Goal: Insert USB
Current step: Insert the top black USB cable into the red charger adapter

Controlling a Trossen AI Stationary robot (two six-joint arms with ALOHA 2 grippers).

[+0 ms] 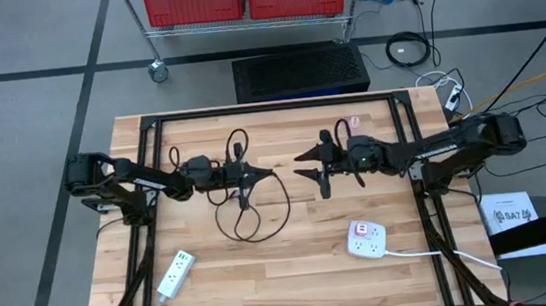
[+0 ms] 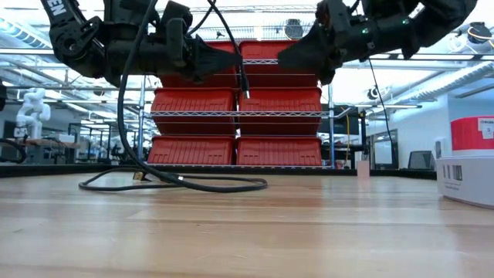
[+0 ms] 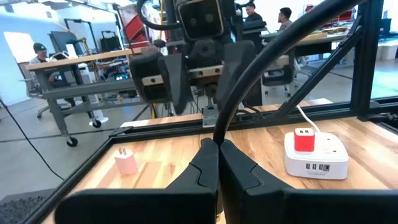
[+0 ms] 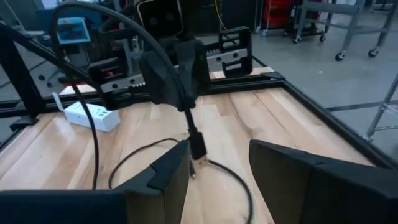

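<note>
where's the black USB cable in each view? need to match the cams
High view: USB cable loops on the table left of centre, one end up in the left gripper.
Low view: coiled on the tabletop at left.
Left wrist view: thick arc rising from the shut fingers.
Right wrist view: hangs from the left gripper, plug down.
Shared landmark: left gripper.

gap: bare tabletop point(image 1: 366, 280) between hands | obstacles: looped cable point(image 1: 255, 215) mid-table; power strip point(image 1: 367, 239) near right
</note>
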